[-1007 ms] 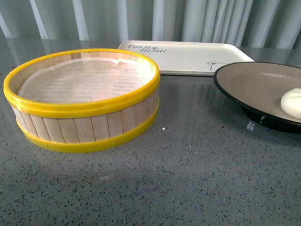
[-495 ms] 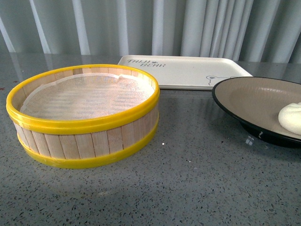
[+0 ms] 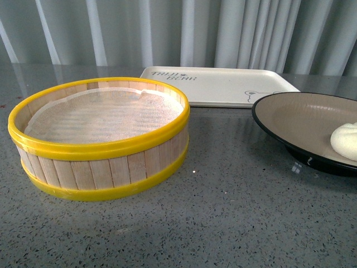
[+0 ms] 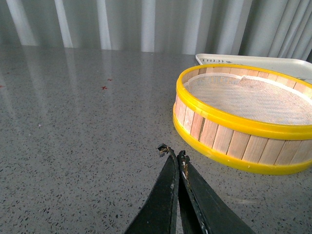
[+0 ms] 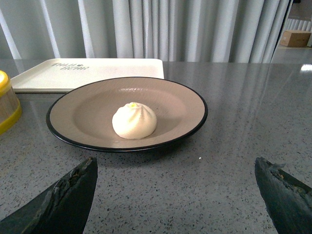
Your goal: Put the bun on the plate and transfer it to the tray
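Right wrist view: right hand [image 5: 174,162] is spread wide, gripping nothing, both fingers clear of the plate, tips low over the bench [image 5: 234,195]. Bun [image 5: 134,120] sits dead ahead of that hand, in the middle of the plate [image 5: 78,114], pleats up, yellow dot on top. The plate's near rim is just beyond the fingertips, no contact. Tray [image 5: 97,68] lies flat past the plate, farther from the hand, lettering visible. Left wrist view: left hand [image 4: 173,153] is fully closed, tips pressed together with nothing between them, over bare bench. Steamer basket [image 4: 234,141] is ahead of it, apart, with a white cloth liner inside. Front view: neither hand visible.
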Robot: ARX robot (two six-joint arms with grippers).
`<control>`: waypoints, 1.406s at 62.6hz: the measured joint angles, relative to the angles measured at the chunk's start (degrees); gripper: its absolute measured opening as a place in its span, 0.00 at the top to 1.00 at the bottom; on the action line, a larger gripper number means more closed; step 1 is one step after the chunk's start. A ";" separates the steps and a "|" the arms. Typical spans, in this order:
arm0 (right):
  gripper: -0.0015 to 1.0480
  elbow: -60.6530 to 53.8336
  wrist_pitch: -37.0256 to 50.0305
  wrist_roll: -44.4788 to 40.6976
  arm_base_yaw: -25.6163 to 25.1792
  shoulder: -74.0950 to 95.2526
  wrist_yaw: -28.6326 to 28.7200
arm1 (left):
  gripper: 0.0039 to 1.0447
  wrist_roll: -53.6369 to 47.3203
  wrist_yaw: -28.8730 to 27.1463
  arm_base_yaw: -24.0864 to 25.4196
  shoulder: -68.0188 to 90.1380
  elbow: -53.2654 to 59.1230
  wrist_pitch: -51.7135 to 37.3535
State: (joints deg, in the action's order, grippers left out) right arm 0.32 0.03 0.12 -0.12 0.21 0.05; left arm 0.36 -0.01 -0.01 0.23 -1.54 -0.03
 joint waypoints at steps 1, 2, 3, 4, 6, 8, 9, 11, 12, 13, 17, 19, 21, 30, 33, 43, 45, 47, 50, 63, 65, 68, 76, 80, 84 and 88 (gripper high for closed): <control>0.08 0.00 0.00 0.00 0.00 0.00 0.00 | 0.96 0.00 0.00 0.00 0.00 0.00 0.00; 0.08 0.00 0.00 0.00 0.00 0.00 0.00 | 0.96 0.00 0.00 0.00 0.00 0.00 0.00; 0.08 0.00 0.00 0.00 0.00 0.00 0.00 | 0.96 0.00 -0.02 0.00 0.00 0.00 0.00; 0.08 0.00 0.00 0.00 0.00 0.00 0.00 | 0.96 0.00 0.00 0.00 -0.02 0.00 0.00; 0.08 0.00 0.00 0.00 0.00 0.00 0.00 | 0.96 0.02 0.00 0.00 -0.02 0.00 0.00; 0.08 0.00 0.00 0.00 0.00 0.00 0.00 | 0.93 0.02 0.00 0.00 -0.02 0.00 0.00; 0.08 0.00 0.00 0.00 0.00 0.00 0.00 | 0.89 0.04 0.00 0.00 0.00 0.00 0.00; 0.08 0.00 0.00 0.00 0.00 0.00 0.00 | 0.84 0.04 0.00 0.00 0.00 0.00 0.00; 0.08 0.00 0.00 0.00 0.00 0.00 0.00 | 0.81 0.02 0.00 0.00 0.00 0.00 0.00; 0.08 0.00 0.00 0.00 0.00 0.00 0.00 | 0.79 0.04 0.00 0.00 0.00 0.00 0.00; 0.08 0.00 0.00 0.00 0.00 0.00 0.00 | 0.69 0.02 0.00 0.00 -0.02 0.00 0.00; 0.08 0.00 0.00 0.00 0.00 0.00 0.00 | 0.62 0.04 0.00 0.00 -0.02 0.00 0.00; 0.08 0.00 0.00 0.00 0.00 0.00 0.00 | 0.55 0.02 0.00 0.00 0.00 0.00 0.00; 0.08 2.82 -4.94 -9.18 4.24 3.72 -7.91 | 0.33 0.02 -0.02 0.00 -0.02 0.00 0.00; 0.08 4.42 -3.58 -14.12 5.77 6.19 -8.92 | 0.24 0.04 0.00 0.00 -0.02 0.00 0.00; 0.08 12.11 9.29 -14.93 -0.13 18.99 -2.14 | 0.05 -0.09 0.00 0.00 -0.04 0.00 0.00; 0.08 14.40 12.07 -12.87 -3.48 23.52 0.98 | 0.07 -0.09 0.00 0.00 -0.04 0.00 0.00; 0.08 16.68 13.99 -9.33 -7.17 28.30 4.48 | 0.06 -0.09 -0.02 0.00 -0.02 0.00 0.00; 0.08 19.56 14.75 -4.90 -12.09 34.36 9.11 | 0.06 -0.09 0.00 0.00 -0.02 0.00 0.00; 0.08 31.04 14.21 20.46 -29.97 58.86 24.46 | 0.06 -0.09 0.00 0.00 -0.04 0.00 0.00; 0.08 32.39 13.62 23.80 -31.52 61.75 25.94 | 0.06 -0.09 0.00 0.00 -0.04 0.00 0.00; 0.08 34.53 12.70 29.99 -33.73 66.79 28.59 | 0.06 -0.09 0.00 0.00 -0.04 0.00 0.00; 0.08 37.24 10.62 41.55 -35.06 74.69 34.45 | 0.06 -0.09 0.00 0.00 -0.04 0.00 0.00; 0.08 37.75 10.32 44.87 -34.75 76.94 35.34 | 0.06 -0.11 0.00 0.00 -0.04 0.00 0.00; 0.08 38.36 10.75 47.76 -34.05 79.03 36.48 | 0.06 -0.09 -0.02 0.00 -0.04 0.00 0.00; 0.08 39.15 11.52 50.31 -33.09 80.54 36.76 | 0.06 -0.09 0.00 0.00 -0.04 0.00 0.00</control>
State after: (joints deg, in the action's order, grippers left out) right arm 39.46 11.55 50.43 -33.21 80.75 36.82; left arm 0.27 -0.01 -0.01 0.19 -1.54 -0.03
